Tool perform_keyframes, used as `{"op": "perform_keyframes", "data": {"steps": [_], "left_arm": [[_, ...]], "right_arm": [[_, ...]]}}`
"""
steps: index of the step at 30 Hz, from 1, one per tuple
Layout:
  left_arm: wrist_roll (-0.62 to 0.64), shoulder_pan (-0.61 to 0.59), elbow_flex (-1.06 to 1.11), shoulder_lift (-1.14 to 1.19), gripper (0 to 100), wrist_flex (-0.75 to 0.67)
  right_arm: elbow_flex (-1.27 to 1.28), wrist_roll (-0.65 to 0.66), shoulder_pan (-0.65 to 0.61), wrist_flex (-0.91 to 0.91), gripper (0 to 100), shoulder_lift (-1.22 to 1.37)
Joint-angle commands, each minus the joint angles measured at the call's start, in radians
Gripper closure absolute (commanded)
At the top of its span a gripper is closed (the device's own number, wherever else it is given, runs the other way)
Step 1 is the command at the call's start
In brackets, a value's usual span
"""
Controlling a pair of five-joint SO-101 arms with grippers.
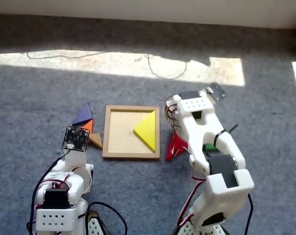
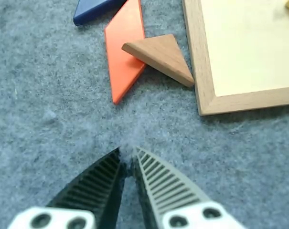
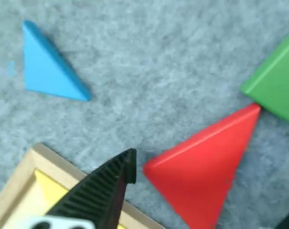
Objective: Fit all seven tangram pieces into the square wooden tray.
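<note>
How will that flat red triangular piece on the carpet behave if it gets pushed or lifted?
The flat red triangular piece looks rigid, with crisp straight edges, so it should hold its shape when pinched. Lying flat on the grey carpet, it likely won't roll or tip; the pile may drag against a push. Its smooth painted faces could be slippery.

Two white SO-101 arms, blk servos, red/blk wiring.
Left arm (image 1: 59, 200): blk camera board (image 1: 75, 138) behind the left gripper (image 2: 127, 155); one blk finger (image 2: 99, 181), one grey finger (image 2: 158, 179), both ribbed, white screw mounts behind tips. Right arm (image 1: 211, 152): perforated white panels, red wires, blk ribbed finger (image 3: 106, 191).
</note>
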Motion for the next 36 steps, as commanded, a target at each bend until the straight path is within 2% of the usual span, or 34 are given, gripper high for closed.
{"op": "perform_keyframes", "data": {"steps": [1, 14, 20, 36], "left_arm": [[-0.005, 0.004, 0.021, -0.007, 99, 0.003], [-0.005, 0.004, 0.021, -0.007, 99, 0.003], [-0.005, 0.004, 0.021, -0.007, 99, 0.003], [-0.005, 0.004, 0.021, -0.007, 99, 0.003]], "right_arm": [[0.007, -0.011, -0.005, -0.015, 52.3, -0.007], [0.016, -0.005, -0.012, -0.012, 52.8, -0.007], [0.039, -0.002, -0.056, -0.013, 62.5, -0.007], [0.039, -0.002, -0.031, -0.013, 62.6, -0.007]]}}
